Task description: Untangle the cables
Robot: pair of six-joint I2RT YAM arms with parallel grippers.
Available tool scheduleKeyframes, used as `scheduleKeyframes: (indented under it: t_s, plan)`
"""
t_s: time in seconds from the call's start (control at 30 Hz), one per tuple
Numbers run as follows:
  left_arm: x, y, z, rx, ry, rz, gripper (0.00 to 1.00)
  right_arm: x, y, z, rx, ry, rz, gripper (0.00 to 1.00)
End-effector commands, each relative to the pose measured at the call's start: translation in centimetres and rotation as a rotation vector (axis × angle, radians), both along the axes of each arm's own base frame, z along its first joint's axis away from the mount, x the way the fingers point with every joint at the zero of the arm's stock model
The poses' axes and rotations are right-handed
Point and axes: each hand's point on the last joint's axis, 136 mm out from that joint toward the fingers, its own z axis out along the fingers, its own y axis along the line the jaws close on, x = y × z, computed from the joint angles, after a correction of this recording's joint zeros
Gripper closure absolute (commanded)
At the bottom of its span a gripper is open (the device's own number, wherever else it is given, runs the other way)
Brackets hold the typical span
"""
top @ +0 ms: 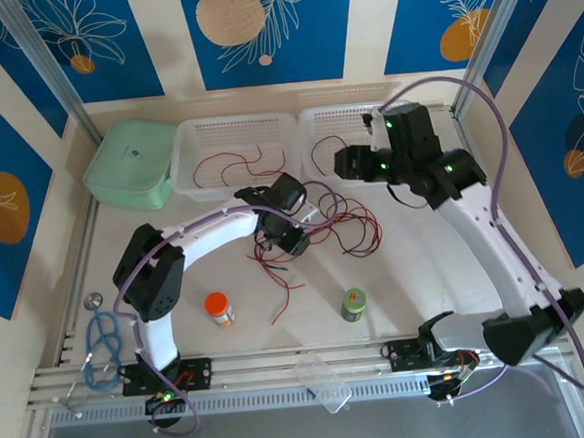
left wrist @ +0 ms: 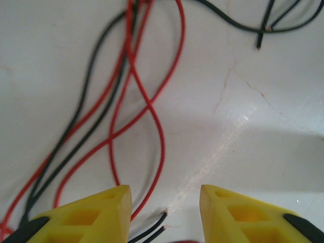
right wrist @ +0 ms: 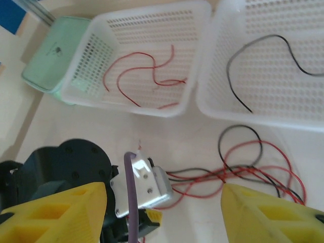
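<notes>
**Left gripper**: the jaws stand apart, low over the table, with nothing clamped. A red wire runs down into the gap, close to the left-hand finger. Two black wire ends lie in the same gap beside it.

**Right gripper**: the jaws are wide and empty, held above the table near the baskets.

**Cables**: a loose tangle of red and black lies on the table just beyond the left gripper, between the two arms. The left basket holds red lengths only. The right basket holds one black length, so sorting by colour appears intended.

**Assessment:** the step in hand looks like taking one strand from the pile. As placed, closing risks catching red and black together. The jaws should shift until the red wire alone sits between them. The lift should be slow and follow the strand, because further up it crosses another red wire and runs alongside black ones. The right gripper is free to pin the pile.
</notes>
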Motion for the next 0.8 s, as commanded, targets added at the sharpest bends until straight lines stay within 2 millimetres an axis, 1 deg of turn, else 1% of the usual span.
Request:
scheduleKeyframes:
  t_s: [0.0,0.1,0.23,0.5,0.63,0.67,0.77]
  plan:
    - [-2.2,-0.7,-1.6,0.04,0.076,-0.106,0.6,-1.6,-2.0,0.0,0.015,-0.009,-0.058,0.38]
    - [-2.2,-0.7,-3.1,0.071,0.096,-0.108,0.59,-2.8,-3.1,-0.5,0.033,0.001,-0.081,0.38]
    - [-1.5,-0.7,-4.5,0.1,0.083,-0.093,0.59,-4.0,-4.0,-1.4,0.05,0.019,-0.101,0.38]
    - [1.0,0.1,-6.8,0.187,-0.017,-0.059,0.6,-5.8,-4.9,-2.5,0.062,0.043,-0.12,0.39]
    - [1.2,0.2,-7.5,0.205,-0.03,-0.061,0.61,-6.4,-5.0,-2.5,0.07,0.046,-0.12,0.39]
    - [1.2,0.2,-7.6,0.207,-0.034,-0.065,0.62,-6.4,-5.1,-2.4,0.073,0.045,-0.12,0.39]
    - [1.0,0.3,-7.9,0.213,-0.037,-0.073,0.76,-6.5,-5.0,-2.2,0.082,0.041,-0.119,0.39]
